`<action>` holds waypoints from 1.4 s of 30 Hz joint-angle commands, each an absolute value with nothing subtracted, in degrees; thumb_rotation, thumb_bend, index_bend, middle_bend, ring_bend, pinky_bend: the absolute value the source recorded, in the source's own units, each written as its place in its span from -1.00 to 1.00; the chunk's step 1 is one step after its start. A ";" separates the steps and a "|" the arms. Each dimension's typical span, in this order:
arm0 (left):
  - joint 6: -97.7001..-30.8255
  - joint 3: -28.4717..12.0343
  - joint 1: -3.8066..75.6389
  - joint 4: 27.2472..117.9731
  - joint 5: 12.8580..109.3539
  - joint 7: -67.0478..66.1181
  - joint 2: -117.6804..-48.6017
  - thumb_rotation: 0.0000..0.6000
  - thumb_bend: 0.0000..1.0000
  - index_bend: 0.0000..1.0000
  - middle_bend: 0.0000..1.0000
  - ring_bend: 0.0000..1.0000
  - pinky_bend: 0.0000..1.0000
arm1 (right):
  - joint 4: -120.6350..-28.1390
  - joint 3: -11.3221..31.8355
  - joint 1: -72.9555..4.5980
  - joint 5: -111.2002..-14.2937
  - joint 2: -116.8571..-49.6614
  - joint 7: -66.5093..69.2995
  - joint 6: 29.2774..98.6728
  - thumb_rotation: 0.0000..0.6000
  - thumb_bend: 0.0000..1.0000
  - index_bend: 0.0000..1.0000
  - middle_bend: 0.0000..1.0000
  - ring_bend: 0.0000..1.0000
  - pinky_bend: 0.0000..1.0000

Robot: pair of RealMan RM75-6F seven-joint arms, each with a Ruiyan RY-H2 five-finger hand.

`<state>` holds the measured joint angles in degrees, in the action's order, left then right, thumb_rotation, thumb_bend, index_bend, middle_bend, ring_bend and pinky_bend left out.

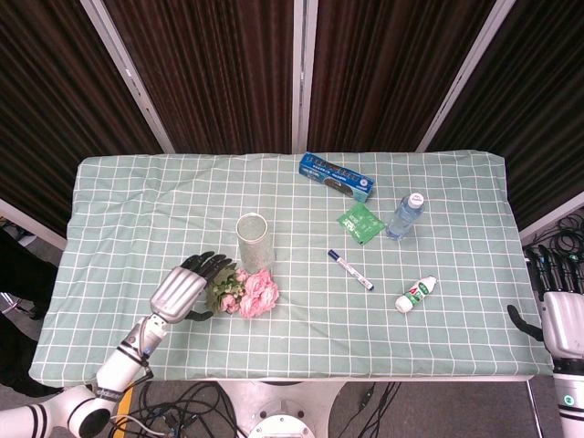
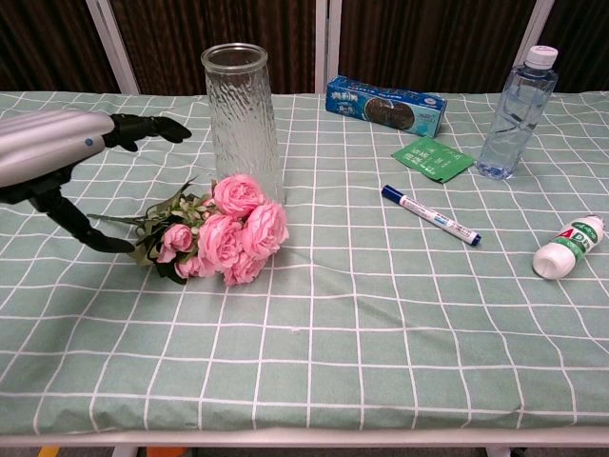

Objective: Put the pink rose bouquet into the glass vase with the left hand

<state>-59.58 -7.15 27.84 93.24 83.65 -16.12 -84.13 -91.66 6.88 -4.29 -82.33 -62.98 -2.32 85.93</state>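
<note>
Left hand point(image 2: 59, 157), fingers spread and empty, hovers over the stems of the pink rose bouquet point(image 2: 224, 242) lying beside the upright glass vase point(image 2: 242, 119).

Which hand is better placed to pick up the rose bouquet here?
Left. The left hand hovers open right over the stems of the pink rose bouquet, beside the glass vase. The right hand sits off the table's far right edge, with the marker and bottles between.
</note>
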 commanded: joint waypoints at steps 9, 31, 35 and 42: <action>-55.67 -7.11 31.78 94.88 81.57 -15.70 -84.16 1.00 -0.92 -0.83 -0.85 -0.86 -0.63 | -90.63 7.10 -4.19 -82.01 -62.86 -0.59 85.94 1.00 -0.67 -1.00 -1.00 -1.00 -1.00; -50.72 -5.68 37.48 89.22 77.15 -16.87 -88.87 1.00 -0.92 -0.85 -0.86 -0.90 -0.63 | -89.22 6.99 -4.01 -81.24 -63.10 0.62 85.35 1.00 -0.67 -1.00 -1.00 -1.00 -1.00; -51.32 -5.33 37.88 87.17 76.68 -18.80 -90.39 1.00 -0.92 -0.85 -0.86 -0.90 -0.58 | -88.88 7.00 -3.98 -80.94 -63.18 0.76 85.12 1.00 -0.67 -1.00 -1.00 -1.00 -1.00; -53.16 -5.46 37.97 86.32 77.03 -17.30 -91.63 1.00 -0.92 -0.81 -0.81 -0.83 -0.56 | -88.58 6.97 -4.02 -80.71 -63.38 0.88 84.80 1.00 -0.67 -1.00 -1.00 -1.00 -1.00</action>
